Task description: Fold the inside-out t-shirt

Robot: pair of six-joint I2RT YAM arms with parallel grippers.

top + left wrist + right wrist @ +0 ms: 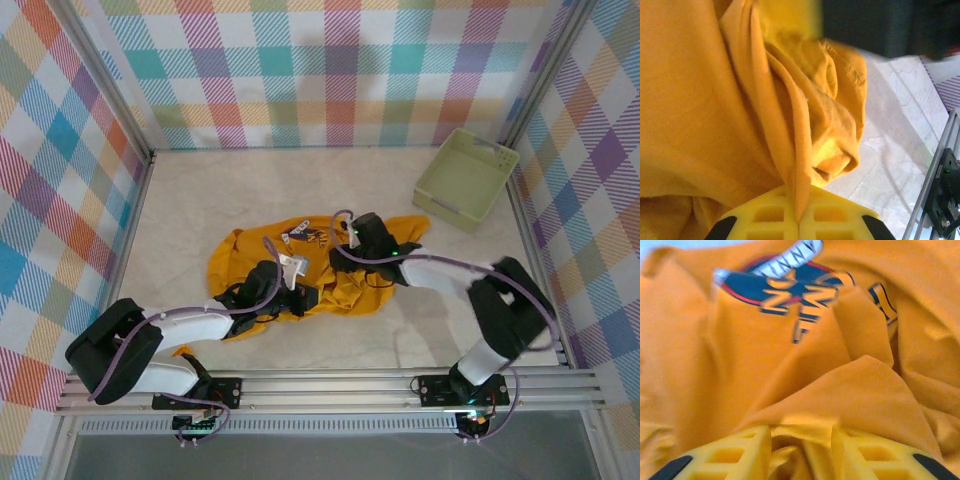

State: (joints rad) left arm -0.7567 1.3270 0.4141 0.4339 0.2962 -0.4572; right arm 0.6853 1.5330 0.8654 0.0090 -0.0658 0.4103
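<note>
**Both grippers on the crumpled shirt**

The mustard-orange t-shirt [235, 262] lies bunched mid-table [300, 180], its right end close to the pale green basket [465, 178] in the far right corner. The left gripper [799, 220] is pinched tight on a fold. The right gripper [801, 440] stands partly apart with cloth in the gap; whether it grips, I can't tell.

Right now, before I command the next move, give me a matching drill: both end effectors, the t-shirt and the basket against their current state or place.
1. left end effector
2. right end effector
3. t-shirt
4. basket

A. empty, at the far right
B. jaws apart, shirt cloth between them
C. crumpled in the middle
D. shut on a fold of the shirt

Pairs: 1-D, 2-B, 3-C, 4-A.
</note>
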